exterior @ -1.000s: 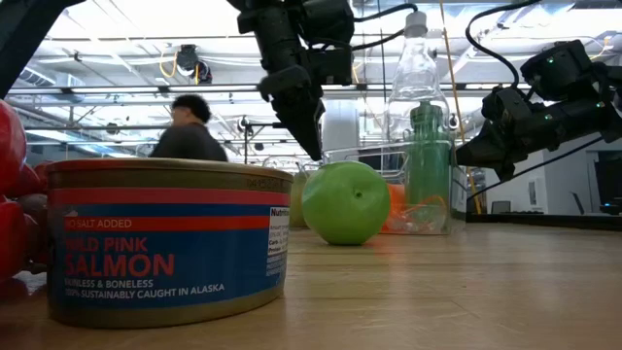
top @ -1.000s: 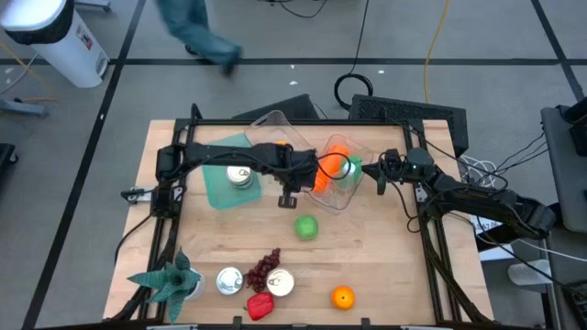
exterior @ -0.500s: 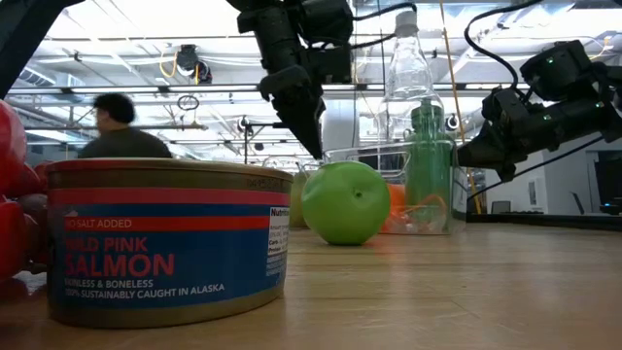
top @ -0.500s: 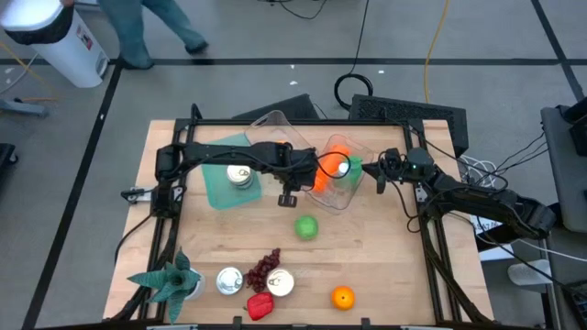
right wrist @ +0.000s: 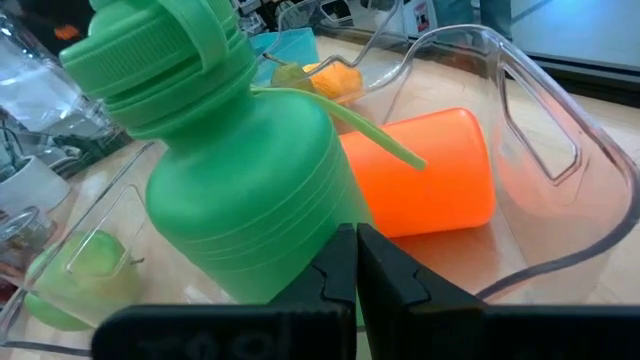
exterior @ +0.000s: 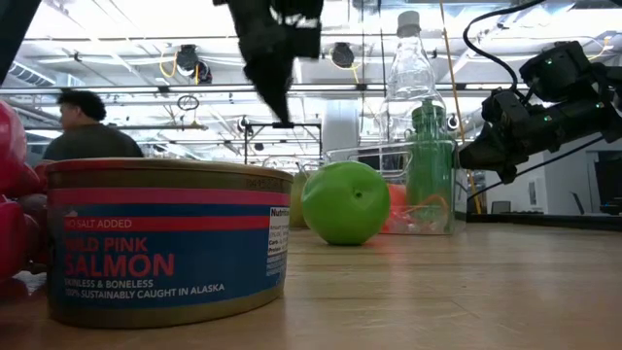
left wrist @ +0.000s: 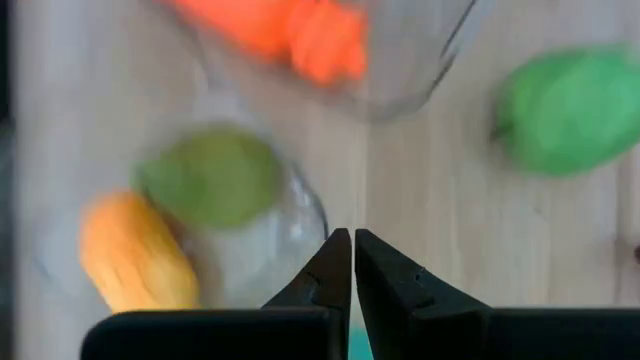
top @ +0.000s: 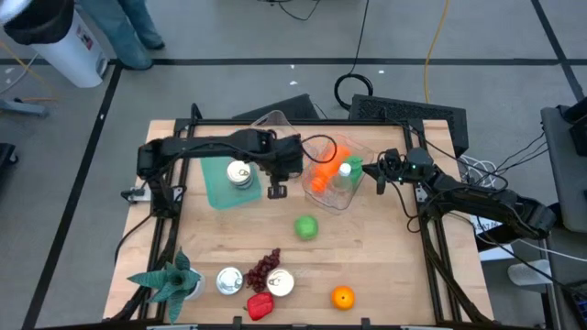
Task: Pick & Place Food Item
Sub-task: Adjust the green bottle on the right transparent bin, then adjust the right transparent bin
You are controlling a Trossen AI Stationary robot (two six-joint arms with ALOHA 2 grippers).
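The left gripper [top: 277,191] hangs above the table with its fingers pinched together on nothing. Just to its right sits a clear plastic container [top: 341,197], and inside that are an orange carrot-like piece [top: 323,174] and a green bottle [top: 344,174] with a green cap. Behind the gripper, toward the left arm's base, a teal tray [top: 215,188] holds a tin [top: 240,174]. The green apple [top: 306,226] lies on the bare wood in front of the gripper and slightly to its right, well clear of it.

The right gripper [top: 378,176] is shut too, its tips right at the far side of the clear container, the green bottle [right wrist: 240,200] just ahead of them.

From table height the salmon can [exterior: 170,238] fills the foreground and the apple [exterior: 345,202] stands in front of the container; a person [exterior: 83,126] shows in the room behind. Only the left wrist view looks down into a clear bowl [left wrist: 300,215] holding a green piece [left wrist: 210,178] and a yellow-orange one [left wrist: 135,250]. From above you also see an orange [top: 343,297], red grapes [top: 264,269] and a small plant [top: 170,280] along the near edge.
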